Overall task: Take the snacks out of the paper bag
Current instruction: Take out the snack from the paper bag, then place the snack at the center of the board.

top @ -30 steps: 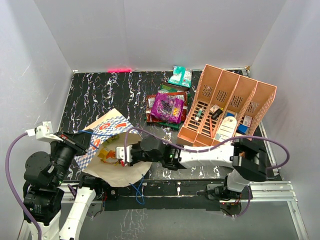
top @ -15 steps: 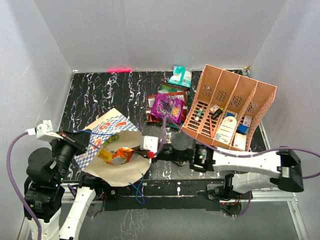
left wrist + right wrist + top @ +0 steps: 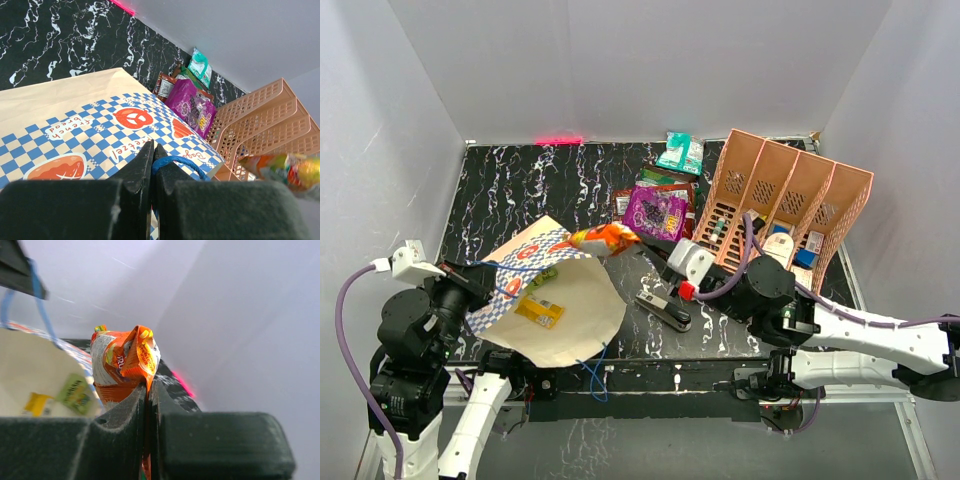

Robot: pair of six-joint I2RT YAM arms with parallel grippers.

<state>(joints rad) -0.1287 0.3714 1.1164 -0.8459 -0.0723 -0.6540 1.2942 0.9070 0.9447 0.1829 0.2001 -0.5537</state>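
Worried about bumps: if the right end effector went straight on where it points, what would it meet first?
Likely only the grey side wall: the right end effector, holding an orange snack packet, seems aimed just above the paper bag.

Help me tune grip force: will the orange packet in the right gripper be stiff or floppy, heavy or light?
Probably floppy: the orange packet is crumpled where the right gripper pinches one edge. Likely light, since that thin pinch holds it aloft. Its shiny foil could slip.
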